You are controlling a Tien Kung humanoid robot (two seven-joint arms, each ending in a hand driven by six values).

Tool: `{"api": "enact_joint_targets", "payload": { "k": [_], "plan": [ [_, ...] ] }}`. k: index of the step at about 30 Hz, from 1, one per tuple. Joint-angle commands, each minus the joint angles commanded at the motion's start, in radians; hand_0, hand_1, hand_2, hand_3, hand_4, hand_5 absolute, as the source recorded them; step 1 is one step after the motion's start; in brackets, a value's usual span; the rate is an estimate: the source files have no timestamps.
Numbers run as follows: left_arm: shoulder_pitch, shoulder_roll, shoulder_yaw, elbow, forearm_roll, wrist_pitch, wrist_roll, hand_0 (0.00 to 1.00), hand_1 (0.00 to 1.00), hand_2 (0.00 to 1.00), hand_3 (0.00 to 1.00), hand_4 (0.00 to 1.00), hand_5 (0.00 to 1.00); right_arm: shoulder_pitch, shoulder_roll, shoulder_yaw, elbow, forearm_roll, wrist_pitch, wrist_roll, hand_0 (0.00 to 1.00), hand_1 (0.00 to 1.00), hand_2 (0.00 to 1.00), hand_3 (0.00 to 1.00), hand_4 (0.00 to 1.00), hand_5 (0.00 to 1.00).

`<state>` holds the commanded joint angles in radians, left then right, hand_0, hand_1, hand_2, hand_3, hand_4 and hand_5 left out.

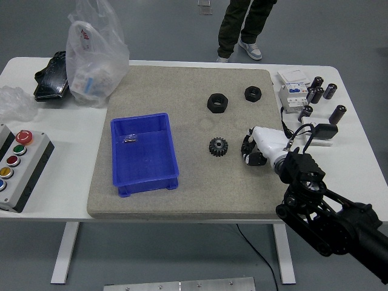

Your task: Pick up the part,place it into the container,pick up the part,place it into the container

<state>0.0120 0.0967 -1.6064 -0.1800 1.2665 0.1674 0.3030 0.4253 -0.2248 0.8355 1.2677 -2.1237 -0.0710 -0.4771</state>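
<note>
Part (217, 146), black and toothed like a gear: lay flat on the grey mat (182, 200), near its middle, apart from everything around it.

Nearest, at 5 o'clock of the picture: came in as a black right arm from the lower right corner, reaching up toward 11 o'clock over the desk (48, 224). Ended in the right robot hand (264, 148), white-backed with dark fingers (251, 154), low over the mat just at 3 o'clock of the gear, near but not touching it. Pointed its fingers mostly sideways and curled them inward; could not tell whether anything was pinched inside or whether they merely rested on the mat.

At 9 o'clock of the gear: stood as a blue container (148, 182), open-topped, on the mat's left half, with one small shiny piece (130, 139) inside near its far left corner. Farther left, at the desk's edge: sat as a grey button box (15, 167) with coloured buttons.

Beyond the gear, at 12 o'clock: rested as a large black hex nut (217, 102); at 1 o'clock of the gear, a smaller black nut (252, 93), well apart from the first.

Off the mat at 2 o'clock: stood as a white electrical unit (294, 91) among several dark cylinders (318, 91), with a small black box (324, 130) and its cable nearer.

Far left, around 10 o'clock: slumped as a clear plastic bag (94, 54) beside a black tray-like thing (51, 76).

Farthest, at 12 o'clock, past the desk: showed only as a person's legs (242, 30), standing on the floor.
</note>
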Motion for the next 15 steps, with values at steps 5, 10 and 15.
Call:
{"api": "enact_joint_targets", "payload": {
  "k": [5, 10, 15],
  "plan": [
    [-0.001, -0.001, 0.001, 0.0, 0.0, 0.0, -0.002, 0.853, 0.795, 0.799, 0.858, 0.858, 0.51, 0.026, -0.016, -0.032, 0.05, -0.001, -0.023, 0.009, 0.318, 0.472, 0.339, 0.476, 0.469, 0.036],
    [-0.001, -0.001, 0.004, 0.0, -0.001, 0.001, 0.0, 0.852, 0.795, 0.8, 0.858, 0.858, 0.51, 0.102, -0.021, -0.115, 0.129, 0.035, -0.045, 0.022, 0.317, 0.475, 0.332, 0.476, 0.468, 0.03],
    [-0.004, 0.0, 0.007, 0.0, 0.001, 0.002, 0.002, 0.852, 0.794, 0.8, 0.858, 0.857, 0.508, 0.204, 0.01, -0.23, 0.167, 0.076, -0.068, 0.052, 0.323, 0.478, 0.33, 0.476, 0.471, 0.023]
  ]
}}
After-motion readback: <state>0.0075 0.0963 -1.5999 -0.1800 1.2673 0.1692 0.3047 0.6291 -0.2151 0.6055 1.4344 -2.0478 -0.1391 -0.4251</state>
